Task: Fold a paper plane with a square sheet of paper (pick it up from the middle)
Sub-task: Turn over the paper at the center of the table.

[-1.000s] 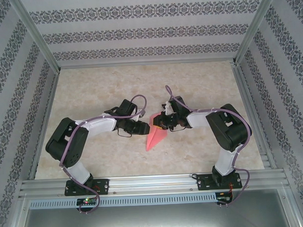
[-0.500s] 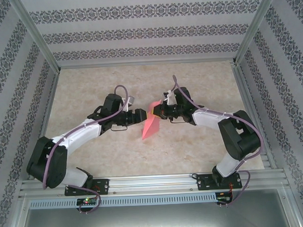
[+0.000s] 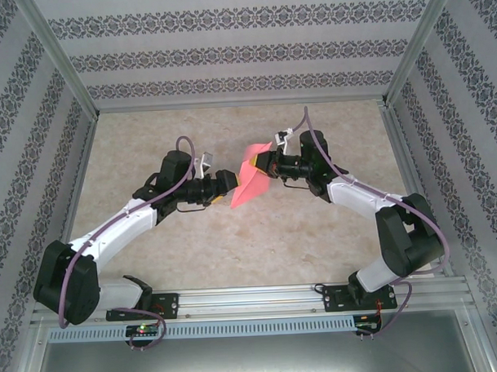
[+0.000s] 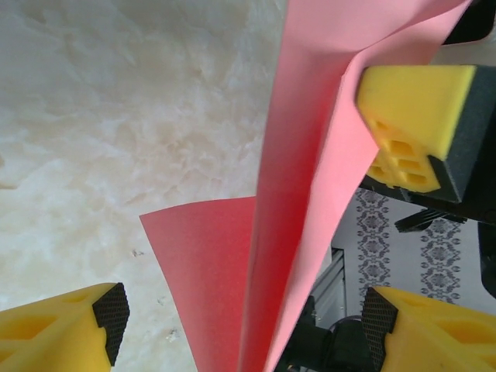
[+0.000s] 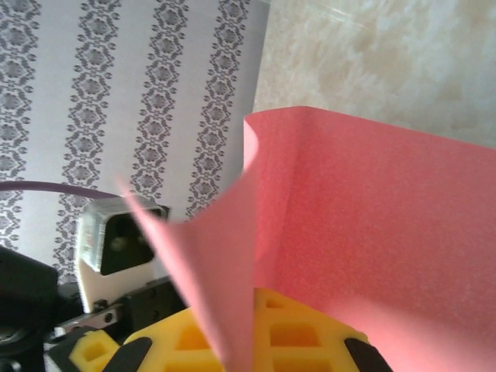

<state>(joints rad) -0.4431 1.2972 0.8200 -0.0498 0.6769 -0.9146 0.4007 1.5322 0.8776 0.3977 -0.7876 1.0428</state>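
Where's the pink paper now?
In the top view the pink paper is near the middle of the table, pinched by the shut right tool on its right, with the open left tool at its left edge.

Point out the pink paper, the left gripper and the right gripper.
pink paper [image 3: 248, 188], top view, its lower folded part.
left gripper [image 3: 226, 188], top view, between its fingertips.
right gripper [image 3: 262, 163], top view, between its fingertips.

No writing, label, brand, number or sign is showing clearly enough to be read. The walls [image 3: 227, 52] are carrying only a repeating grey ornamental pattern in stripes, with no letters in it. The pink paper [image 3: 251, 180] is showing plain, unprinted faces.
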